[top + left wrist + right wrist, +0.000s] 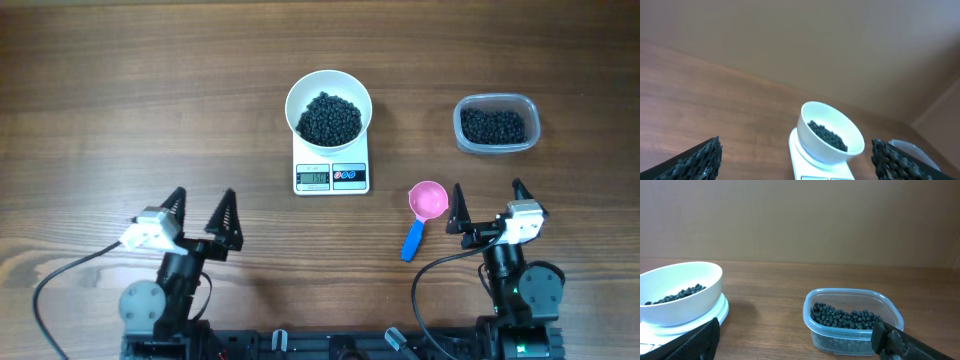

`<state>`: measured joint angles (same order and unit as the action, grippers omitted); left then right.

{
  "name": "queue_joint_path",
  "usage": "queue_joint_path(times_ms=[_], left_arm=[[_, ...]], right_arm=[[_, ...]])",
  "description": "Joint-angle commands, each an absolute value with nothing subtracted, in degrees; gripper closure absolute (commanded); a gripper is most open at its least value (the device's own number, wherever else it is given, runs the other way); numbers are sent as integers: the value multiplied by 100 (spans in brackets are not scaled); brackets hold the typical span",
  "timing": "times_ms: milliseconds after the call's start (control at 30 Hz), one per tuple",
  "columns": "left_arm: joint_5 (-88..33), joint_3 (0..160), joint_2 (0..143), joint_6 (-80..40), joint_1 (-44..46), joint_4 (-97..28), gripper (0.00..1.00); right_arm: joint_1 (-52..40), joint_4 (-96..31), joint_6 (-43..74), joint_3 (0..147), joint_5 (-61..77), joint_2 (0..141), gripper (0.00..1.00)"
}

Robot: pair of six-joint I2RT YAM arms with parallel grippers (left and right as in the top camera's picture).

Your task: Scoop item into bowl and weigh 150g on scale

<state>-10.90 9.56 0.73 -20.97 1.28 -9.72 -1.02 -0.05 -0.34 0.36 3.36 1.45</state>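
Note:
The white bowl (329, 108) stands on the white scale (331, 170) at the table's middle and holds a heap of the black item (329, 118). The bowl (830, 134) on the scale (810, 160) shows ahead in the left wrist view, and the bowl (680, 294) sits at the left of the right wrist view. My left gripper (205, 212) is open near the front left, nothing between its fingers. My right gripper (489, 198) is open at the front right, just right of the pink scoop (428, 202), and empty.
A clear plastic tub (496, 124) with more black grains (847, 317) stands at the back right, ahead of the right gripper. The pink scoop's blue handle (412, 240) points toward the front edge. Cables run from both grippers toward the front edge.

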Motion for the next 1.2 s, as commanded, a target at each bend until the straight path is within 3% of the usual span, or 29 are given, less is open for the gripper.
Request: queue_joint_path(times_ms=[0,300,1167], left_arm=[[-980,622,14,-2141,215,-823,0],[-731,34,14,-1957,392,-298,0],[-635,34,14,-1367,401,-399,0]], right_arm=[[-110,3,-110,30,301,139,0],[-110,3,-113,30,301,139,0],[-110,3,-108,30,301,139,0]])
